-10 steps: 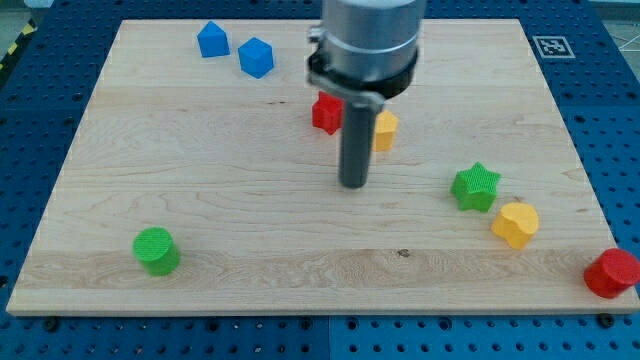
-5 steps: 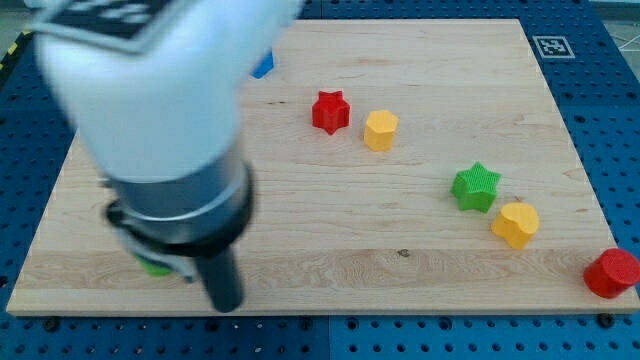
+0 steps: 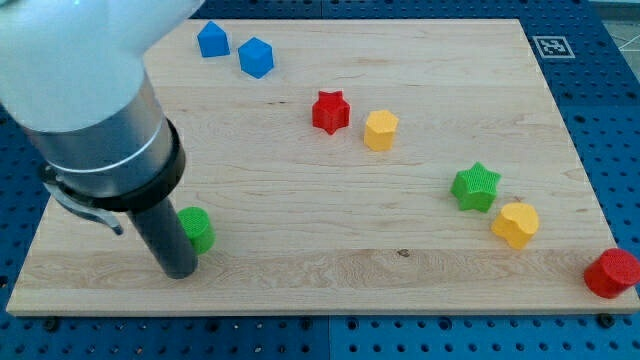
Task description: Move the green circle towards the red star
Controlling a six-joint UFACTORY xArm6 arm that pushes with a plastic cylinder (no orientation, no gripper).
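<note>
The green circle (image 3: pixel 198 228) sits near the board's bottom left, partly hidden behind my rod. My tip (image 3: pixel 179 271) rests on the board just to the left of and below the green circle, touching or nearly touching it. The red star (image 3: pixel 330 111) lies up and to the right, near the board's top middle, well apart from the green circle.
A yellow block (image 3: pixel 380 130) sits just right of the red star. Two blue blocks (image 3: pixel 212 39) (image 3: pixel 256 56) lie at the top left. A green star (image 3: pixel 475 186), a second yellow block (image 3: pixel 515 223) and a red block (image 3: pixel 611 273) lie at the right.
My arm swept from the board's middle to the bottom left. The green circle has shifted right and slightly up, from about the far bottom left toward the middle.
</note>
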